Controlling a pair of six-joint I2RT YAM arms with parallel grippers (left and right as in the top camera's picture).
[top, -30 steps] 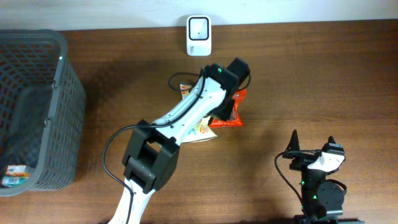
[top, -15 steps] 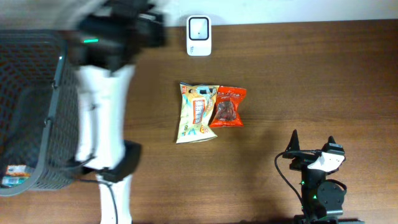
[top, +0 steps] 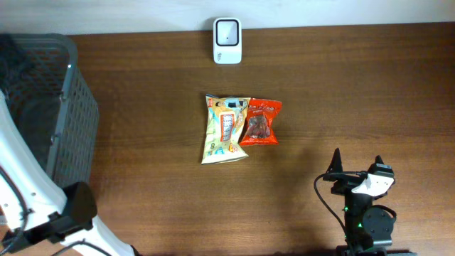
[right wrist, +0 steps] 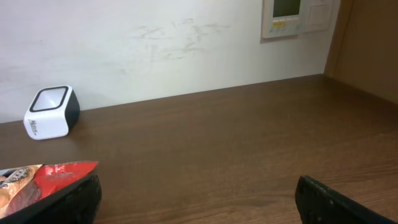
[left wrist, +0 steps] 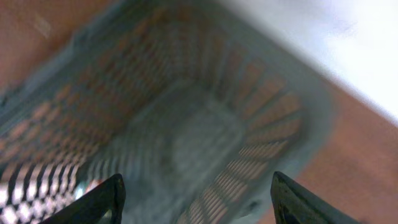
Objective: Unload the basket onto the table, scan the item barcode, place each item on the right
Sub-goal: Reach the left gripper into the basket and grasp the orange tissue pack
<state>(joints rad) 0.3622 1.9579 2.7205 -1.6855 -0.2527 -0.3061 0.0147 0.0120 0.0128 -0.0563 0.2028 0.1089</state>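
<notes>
Two snack packets lie side by side mid-table, a yellow one (top: pixel 225 129) and a red one (top: pixel 260 122); the red one's corner (right wrist: pixel 50 174) shows in the right wrist view. No barcode is legible. The white scanner (top: pixel 227 31) stands at the far edge by the wall, and the right wrist view has this scanner (right wrist: pixel 52 112) at its left. My left gripper (left wrist: pixel 196 177) hangs open above the grey basket (left wrist: pixel 205 137), nothing between its fingers; the view is blurred. My right gripper (top: pixel 355 160) rests open at the near right, well clear of the packets.
The grey mesh basket (top: pixel 71 85) fills the table's left end, with my white left arm (top: pixel 28 185) reaching across it. A wall runs along the far edge, with a panel (right wrist: pixel 298 15) mounted on it.
My left arm has swung away from the packets at mid-table to the far left over the basket, its jaws spreading wider. The packets and the right arm have stayed put.
</notes>
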